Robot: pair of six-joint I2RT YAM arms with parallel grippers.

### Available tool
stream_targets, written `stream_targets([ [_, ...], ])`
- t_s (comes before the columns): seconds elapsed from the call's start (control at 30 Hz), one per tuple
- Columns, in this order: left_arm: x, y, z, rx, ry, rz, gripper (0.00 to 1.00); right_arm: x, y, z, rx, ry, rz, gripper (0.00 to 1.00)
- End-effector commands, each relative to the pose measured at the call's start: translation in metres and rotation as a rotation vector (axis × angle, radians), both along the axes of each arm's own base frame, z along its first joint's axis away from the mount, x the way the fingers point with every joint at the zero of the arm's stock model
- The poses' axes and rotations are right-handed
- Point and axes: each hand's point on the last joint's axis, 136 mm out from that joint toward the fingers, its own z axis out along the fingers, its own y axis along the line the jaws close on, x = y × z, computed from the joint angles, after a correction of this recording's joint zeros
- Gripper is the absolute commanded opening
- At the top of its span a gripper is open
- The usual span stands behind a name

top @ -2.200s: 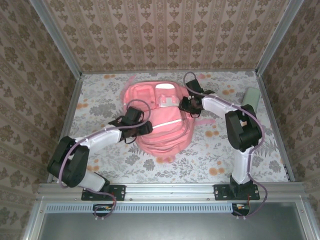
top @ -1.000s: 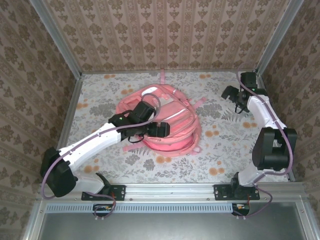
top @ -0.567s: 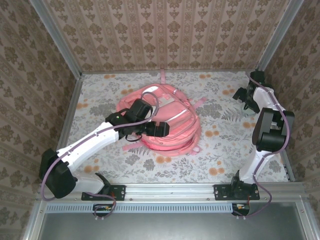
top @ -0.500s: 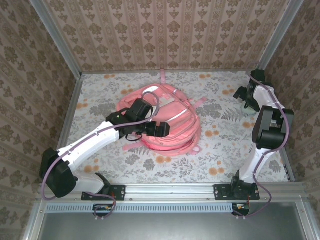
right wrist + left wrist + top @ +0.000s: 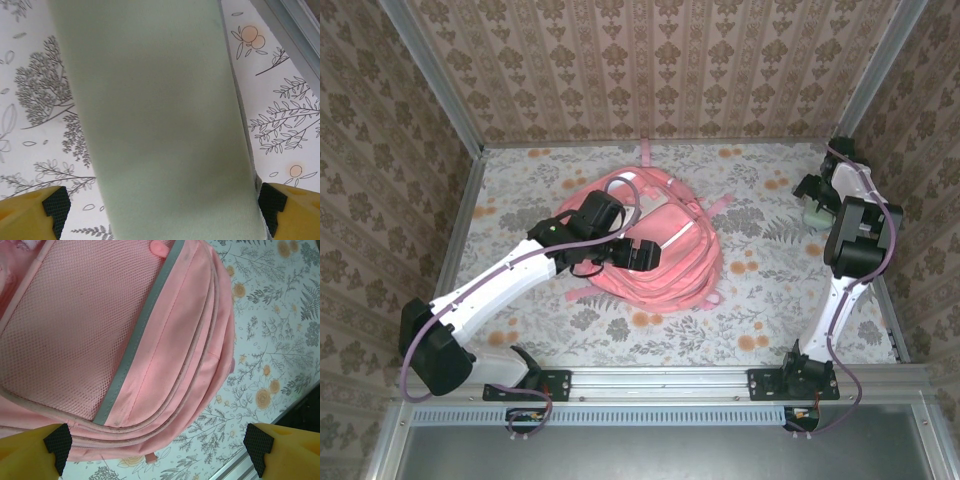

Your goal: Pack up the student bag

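The student bag (image 5: 672, 250) is a large pink backpack lying flat mid-table. In the left wrist view its mesh pocket and grey reflective stripe (image 5: 135, 350) show. My left gripper (image 5: 642, 255) hovers over the bag's near side, open, its fingers (image 5: 56, 442) spread wide with nothing between them. At the far right corner my right gripper (image 5: 812, 192) hangs over a flat pale green item (image 5: 816, 213). In the right wrist view that green item (image 5: 155, 100) lies on the cloth between the wide-open fingers (image 5: 272, 210), with a gap at the left finger.
A floral cloth (image 5: 770, 300) covers the table, and patterned walls enclose three sides. A metal frame rail (image 5: 295, 20) runs close beside the green item. A pink strap (image 5: 645, 152) trails toward the back wall. The near rail (image 5: 250, 465) lies well past the bag's bottom edge.
My right arm has swung further into the far right corner and is now over the green item. The left gripper has stayed over the bag, which now lies a little flatter.
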Motion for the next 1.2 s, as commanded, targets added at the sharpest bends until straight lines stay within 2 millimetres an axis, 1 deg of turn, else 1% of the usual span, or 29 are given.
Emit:
stream_targets([
  [0.0, 0.004, 0.005, 0.011, -0.006, -0.035, 0.009, 1.00, -0.006, -0.002, -0.009, 0.007, 0.058, 0.023, 1.00],
  [0.13, 0.005, 0.005, 0.010, -0.009, -0.035, 0.015, 1.00, -0.008, -0.002, -0.018, 0.012, 0.084, 0.032, 0.99],
  [0.27, 0.005, 0.007, 0.008, -0.006, -0.033, 0.017, 1.00, -0.010, 0.000, -0.018, 0.015, 0.076, 0.037, 0.94],
  [0.43, 0.006, 0.008, 0.007, -0.011, -0.031, 0.021, 1.00, -0.011, 0.001, -0.004, 0.004, 0.028, 0.034, 0.94],
  [0.7, 0.005, 0.007, 0.005, -0.024, -0.027, 0.015, 1.00, -0.015, -0.005, 0.013, -0.002, -0.013, 0.010, 0.99],
  [0.83, 0.006, 0.008, 0.005, -0.026, -0.028, 0.015, 1.00, -0.011, -0.004, 0.023, 0.023, -0.062, 0.005, 0.99],
  [0.93, 0.008, 0.007, 0.006, -0.030, -0.028, 0.015, 1.00, -0.011, -0.009, 0.020, 0.035, -0.054, -0.005, 1.00],
  [1.1, 0.009, 0.006, 0.005, -0.031, -0.018, 0.016, 1.00, -0.015, -0.016, 0.002, 0.075, -0.027, -0.024, 0.99],
  [1.17, 0.010, 0.006, 0.006, -0.033, -0.020, 0.018, 1.00, -0.015, -0.017, -0.002, 0.083, -0.022, -0.024, 0.99],
])
